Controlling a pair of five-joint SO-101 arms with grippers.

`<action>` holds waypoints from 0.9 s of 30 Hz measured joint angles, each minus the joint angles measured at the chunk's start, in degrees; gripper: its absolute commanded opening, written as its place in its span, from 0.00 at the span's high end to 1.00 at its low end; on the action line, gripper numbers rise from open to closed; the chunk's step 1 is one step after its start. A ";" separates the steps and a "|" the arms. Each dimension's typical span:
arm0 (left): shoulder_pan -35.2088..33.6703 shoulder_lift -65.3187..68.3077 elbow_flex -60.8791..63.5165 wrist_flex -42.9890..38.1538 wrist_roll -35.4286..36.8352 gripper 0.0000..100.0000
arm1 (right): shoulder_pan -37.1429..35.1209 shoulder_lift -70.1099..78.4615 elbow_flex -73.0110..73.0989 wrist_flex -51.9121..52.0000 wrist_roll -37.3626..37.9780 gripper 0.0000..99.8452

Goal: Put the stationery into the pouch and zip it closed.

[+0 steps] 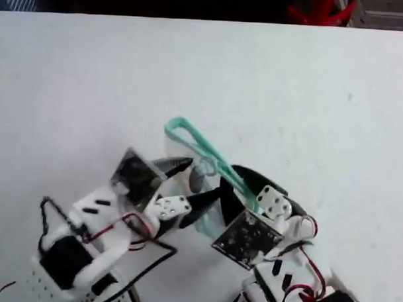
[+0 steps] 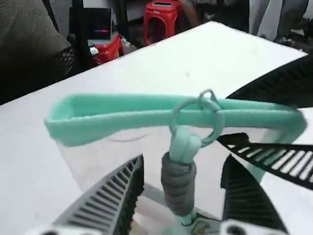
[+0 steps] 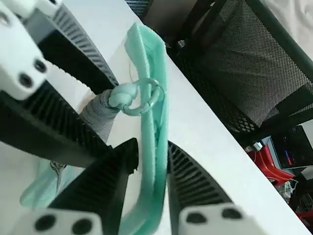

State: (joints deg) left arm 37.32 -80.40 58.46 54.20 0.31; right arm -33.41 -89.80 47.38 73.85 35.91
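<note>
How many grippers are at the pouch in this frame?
2. The left gripper straddles the grey zipper pull with its fingers open. The right gripper is shut on the green zipper edge of the pouch, close beside the pull.

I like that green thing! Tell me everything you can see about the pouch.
The pouch has a clear, soft body and a mint green fabric zip band along its top. Its pull, mint with a grey wrap, hangs from a ring on the band. It is upright, band on top, at the table's near side. The right pincer pinches the band; the open left pincer straddles the pull.
</note>
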 measured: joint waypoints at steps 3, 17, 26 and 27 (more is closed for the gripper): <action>0.00 1.93 0.00 -0.79 0.00 0.86 | -0.09 -2.55 1.58 0.00 0.00 0.98; 0.26 -1.85 0.00 -1.67 -0.53 0.98 | -0.18 -4.57 4.48 -0.09 -4.31 0.98; -6.42 -10.46 0.09 -1.67 -2.20 0.98 | -0.79 -5.01 5.36 -0.26 -4.31 0.98; -8.18 -10.55 0.09 -1.67 -2.20 0.98 | -0.88 -5.01 5.36 -0.26 -4.31 0.98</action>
State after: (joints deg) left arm 29.14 -90.95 58.55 52.53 -1.89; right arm -34.29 -94.81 52.75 73.58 31.60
